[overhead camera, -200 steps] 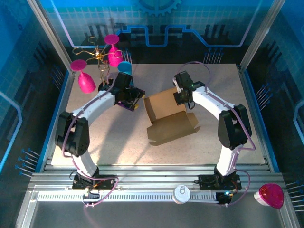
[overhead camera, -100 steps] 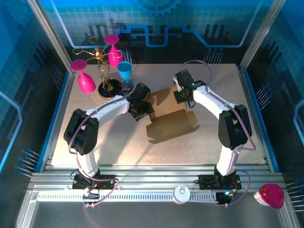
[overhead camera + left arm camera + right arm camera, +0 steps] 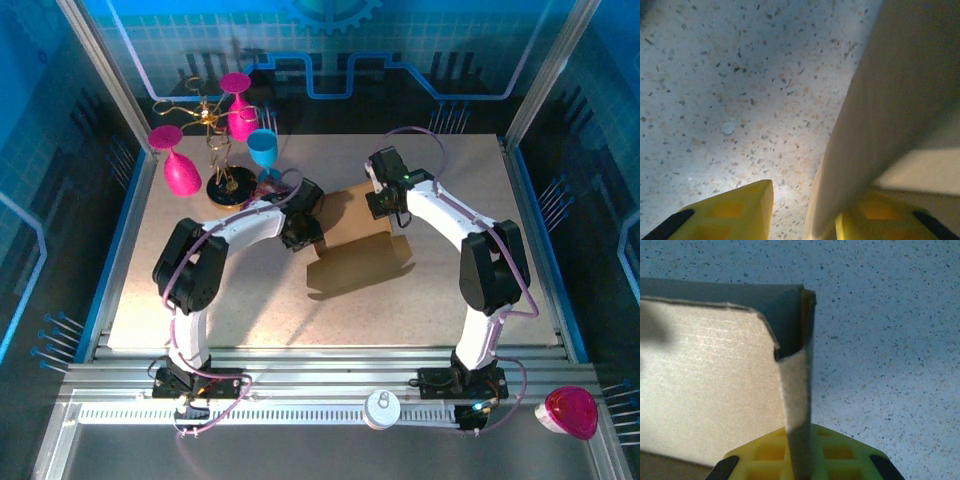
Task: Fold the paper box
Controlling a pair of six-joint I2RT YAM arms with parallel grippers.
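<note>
Nearby, open speckled bench (image 3: 250, 300) runs in front of the paper box (image 3: 350, 265), which sits mid-bench with its near flap lying low. The left jaws straddle its left wall, spread, with one yellow finger (image 3: 730, 212) apart from the cardboard. The right jaws pinch the far-right upright edge. Far left, the goblet stand (image 3: 230, 186) crowds the left arm.

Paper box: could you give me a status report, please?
Left gripper open, straddling paper box wall. Right gripper shut on another wall. Goblet stand close by left arm, far left.
</note>
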